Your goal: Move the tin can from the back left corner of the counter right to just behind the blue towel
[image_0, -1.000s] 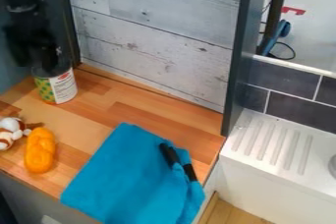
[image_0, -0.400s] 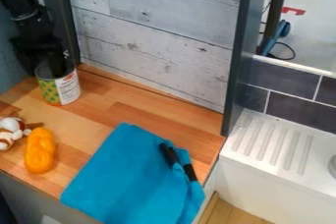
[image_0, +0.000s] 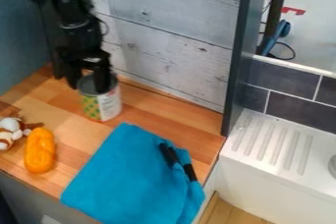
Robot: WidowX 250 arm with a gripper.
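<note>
The black gripper (image_0: 87, 79) hangs down at the upper left of the camera view, over an open-topped can (image_0: 109, 105) with a white label and a green and yellow patterned side. Its two fingers stand apart: one is at the outer left side of the can's rim, the other reaches down into the can's mouth. The can is upright. Whether its base touches the wooden counter (image_0: 157, 115) I cannot tell.
A folded blue cloth (image_0: 125, 174) with black strips lies at the front. An orange braided toy (image_0: 40, 150) and a brown-and-white plush toy (image_0: 9, 132) are at left. A dark post (image_0: 238, 56) and white sink unit (image_0: 272, 144) stand right.
Gripper and can have moved together to the right and slightly toward the camera, away from the left corner. The cloth and the toys have kept their places.
</note>
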